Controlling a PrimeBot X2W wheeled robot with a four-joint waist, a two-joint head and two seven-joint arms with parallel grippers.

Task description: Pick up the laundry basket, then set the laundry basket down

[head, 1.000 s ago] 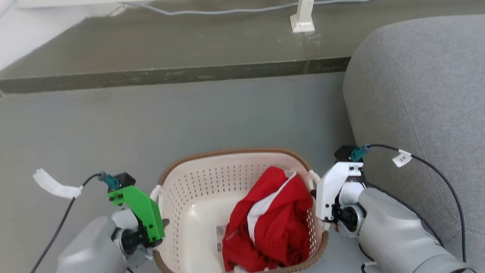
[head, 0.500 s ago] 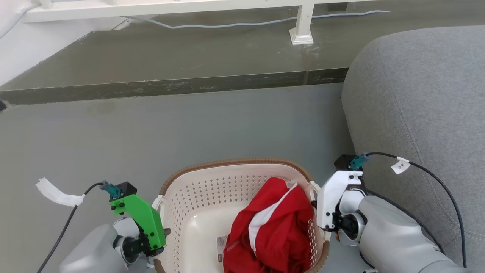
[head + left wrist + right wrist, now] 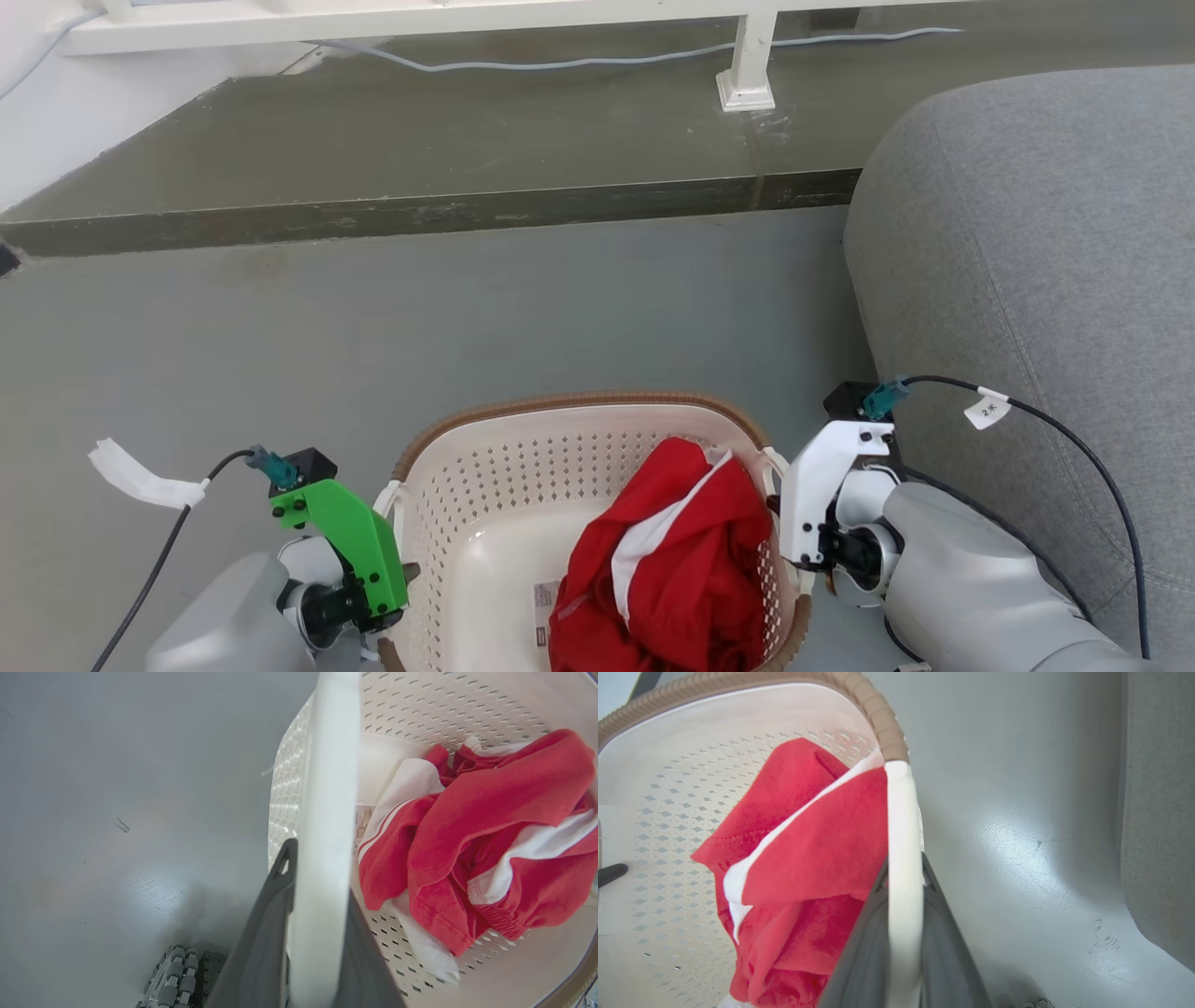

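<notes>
Left gripper [image 3: 317, 882] is clamped onto the basket's left handle [image 3: 322, 788], one dark finger on each side of the white strap, and the right gripper [image 3: 903, 882] is doing the same thing on the right handle [image 3: 903, 826]. So it's a two-arm pinch grip, which makes sense to me: a hold on both sides keeps the laundry basket [image 3: 523, 457] level, so the load shouldn't tip it. The basket sits right in front of the robot, between the two arms, over the grey floor [image 3: 467, 308], with the grey sofa [image 3: 1027, 233] just off to its right. Honestly I can't tell whether the bottom is off the floor or just resting on it. The opening faces straight up and the brown rim [image 3: 579, 406] looks level. A red and white garment [image 3: 672, 560] is bunched toward the right side, so I'd guess that arm carries a bit more weight. As for the long axis, the handle-to-handle line runs left to right across the robot's front, but the near end is cut off in the head view, so I can't say which way is longer.
</notes>
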